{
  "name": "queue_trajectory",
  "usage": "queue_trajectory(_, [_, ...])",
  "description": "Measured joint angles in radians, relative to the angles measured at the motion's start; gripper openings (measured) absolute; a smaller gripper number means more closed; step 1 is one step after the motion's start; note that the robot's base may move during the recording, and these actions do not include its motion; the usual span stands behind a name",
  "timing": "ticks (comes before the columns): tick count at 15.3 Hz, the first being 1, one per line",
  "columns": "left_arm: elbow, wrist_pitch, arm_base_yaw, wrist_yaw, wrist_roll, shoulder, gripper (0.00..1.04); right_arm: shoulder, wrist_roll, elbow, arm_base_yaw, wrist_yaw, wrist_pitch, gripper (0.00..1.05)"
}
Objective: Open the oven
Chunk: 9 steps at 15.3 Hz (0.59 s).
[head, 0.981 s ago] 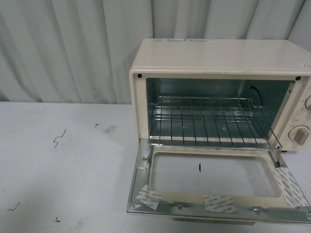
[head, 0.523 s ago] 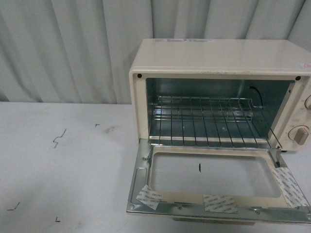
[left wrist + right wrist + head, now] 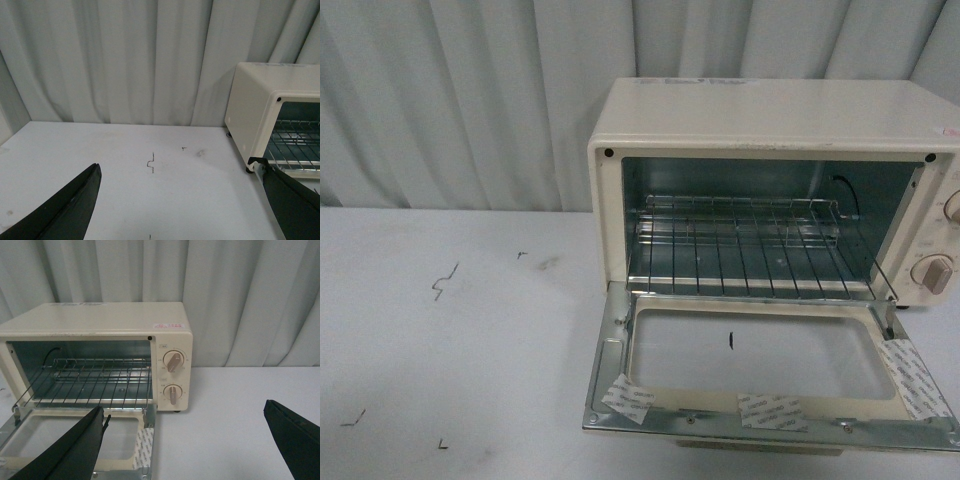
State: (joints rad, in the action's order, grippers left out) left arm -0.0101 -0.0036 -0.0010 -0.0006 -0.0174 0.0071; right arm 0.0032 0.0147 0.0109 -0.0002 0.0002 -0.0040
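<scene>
The cream-white oven [image 3: 770, 115] stands on the white table at the right of the front view. Its glass door [image 3: 760, 360] lies folded down flat, and the wire rack [image 3: 740, 245] shows inside. Two round knobs [image 3: 935, 272] sit at its right edge. Neither arm shows in the front view. In the left wrist view my left gripper [image 3: 182, 197] is open and empty above bare table, with the oven [image 3: 260, 115] off to one side. In the right wrist view my right gripper [image 3: 185, 432] is open and empty, in front of the oven [image 3: 100, 320] and beside the open door [image 3: 75, 440].
A pleated grey curtain [image 3: 460, 100] hangs close behind the table. The white table [image 3: 450, 350] carries small black marks [image 3: 442, 283]. Tape patches [image 3: 770, 410] stick to the door's inner frame. Bare table shows beside the oven's knob side in the right wrist view [image 3: 235, 405].
The front view is almost unchanged, so the oven sits in nearly the same place in the picture. The door stays down and flat.
</scene>
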Motion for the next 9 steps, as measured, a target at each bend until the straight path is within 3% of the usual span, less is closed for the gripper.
queue_trajectory(9, [0.0, -0.005, 0.0, -0.003, 0.0, 0.0, 0.98, 0.002, 0.0, 0.0, 0.0, 0.0, -0.004, 0.98])
